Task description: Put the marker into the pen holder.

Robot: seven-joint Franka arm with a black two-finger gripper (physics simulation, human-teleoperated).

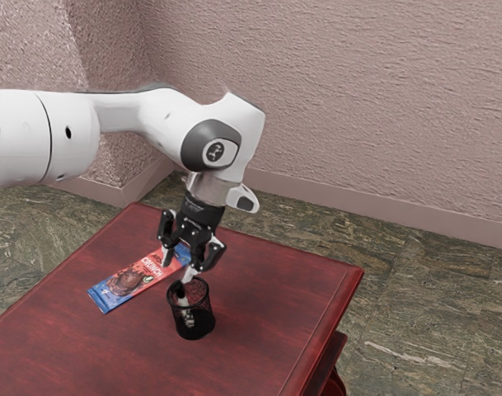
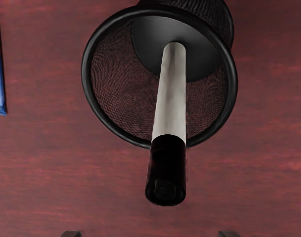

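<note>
While the hand (image 1: 177, 269) hangs open, marker (image 2: 171, 103) tilted in pen holder (image 1: 196, 324), black end (image 2: 166, 168) up

The gripper (image 1: 178, 267) partly hides one end of the chocolate packet (image 1: 123, 282), its small print unreadable in the exterior view, while the wrist view's edge crops the pen holder (image 2: 85, 74).

We see the marker (image 2: 171, 108), white-grey barrel, black end, in the pen holder (image 1: 195, 327), tilted, black end up and sticking out past the rim. Holder's a round black mesh cup, upright on our red tabletop (image 1: 259, 338).
</note>
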